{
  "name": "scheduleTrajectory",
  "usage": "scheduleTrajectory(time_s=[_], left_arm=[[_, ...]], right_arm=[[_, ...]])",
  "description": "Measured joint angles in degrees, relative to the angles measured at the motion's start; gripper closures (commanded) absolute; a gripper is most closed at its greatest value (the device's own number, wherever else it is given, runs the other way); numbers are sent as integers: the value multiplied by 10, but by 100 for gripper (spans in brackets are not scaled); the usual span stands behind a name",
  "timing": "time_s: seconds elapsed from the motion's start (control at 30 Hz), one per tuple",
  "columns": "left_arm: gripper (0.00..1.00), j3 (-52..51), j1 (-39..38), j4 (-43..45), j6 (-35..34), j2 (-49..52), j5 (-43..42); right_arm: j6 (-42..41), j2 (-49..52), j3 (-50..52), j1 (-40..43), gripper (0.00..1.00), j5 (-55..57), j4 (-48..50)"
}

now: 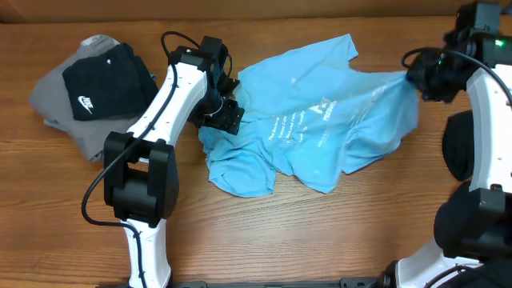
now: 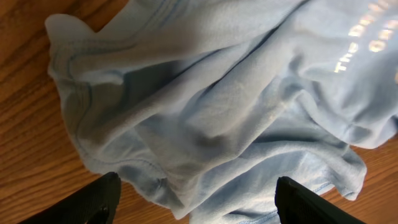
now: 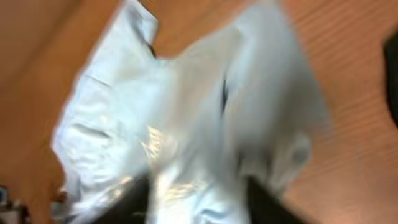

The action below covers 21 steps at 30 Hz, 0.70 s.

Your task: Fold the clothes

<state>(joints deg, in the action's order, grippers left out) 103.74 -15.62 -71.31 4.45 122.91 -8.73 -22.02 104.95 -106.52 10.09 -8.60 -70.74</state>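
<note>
A light blue T-shirt (image 1: 320,128) with white lettering lies crumpled on the middle of the wooden table. Its right side is drawn up taut toward my right gripper (image 1: 412,78). In the blurred right wrist view, that gripper (image 3: 199,199) has a bunch of the blue cloth (image 3: 205,124) between its dark fingers. My left gripper (image 1: 228,116) hovers over the shirt's left edge. From the left wrist view, the left gripper (image 2: 198,190) stands open, a black fingertip on each side of the rumpled hem (image 2: 186,143), not touching the cloth.
A folded pile sits at the back left: a black Nike-logo piece (image 1: 100,84) on top of a grey garment (image 1: 52,100). Bare wood (image 1: 320,240) runs along the table's front. The right arm's base (image 1: 472,216) stands at the right edge.
</note>
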Motion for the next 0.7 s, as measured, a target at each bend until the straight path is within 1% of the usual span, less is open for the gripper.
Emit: scheduleTrajectory(time_s=[0.1, 0.13, 0.27, 0.3, 0.33, 0.4, 0.43, 0.47, 0.53, 0.63, 0.7], left_arm=[[18, 0, 0, -3, 0, 0, 0], [18, 0, 0, -4, 0, 0, 0], [18, 0, 0, -7, 0, 0, 0], [18, 0, 0, -7, 0, 0, 0], [18, 0, 0, -7, 0, 0, 0], [18, 0, 0, -7, 0, 0, 0], [18, 0, 0, -6, 0, 0, 0], [18, 0, 0, -6, 0, 0, 0], [18, 0, 0, -6, 0, 0, 0], [18, 0, 0, -7, 0, 0, 0], [18, 0, 0, -9, 0, 0, 0]], right_arm=[[5, 2, 0, -1, 0, -10, 38], [6, 4, 0, -1, 0, -10, 37], [8, 14, 0, 0, 0, -6, -16], [9, 16, 2, 0, 2, -4, -40], [9, 17, 4, 1, 6, -2, -70], [9, 18, 16, 0, 9, 0, -114], [9, 18, 25, 0, 12, 0, -130], [9, 18, 37, -1, 13, 0, -141], [9, 18, 74, -5, 14, 0, -145], [11, 18, 148, -23, 23, -10, -120], [10, 19, 195, -38, 32, -26, -87]])
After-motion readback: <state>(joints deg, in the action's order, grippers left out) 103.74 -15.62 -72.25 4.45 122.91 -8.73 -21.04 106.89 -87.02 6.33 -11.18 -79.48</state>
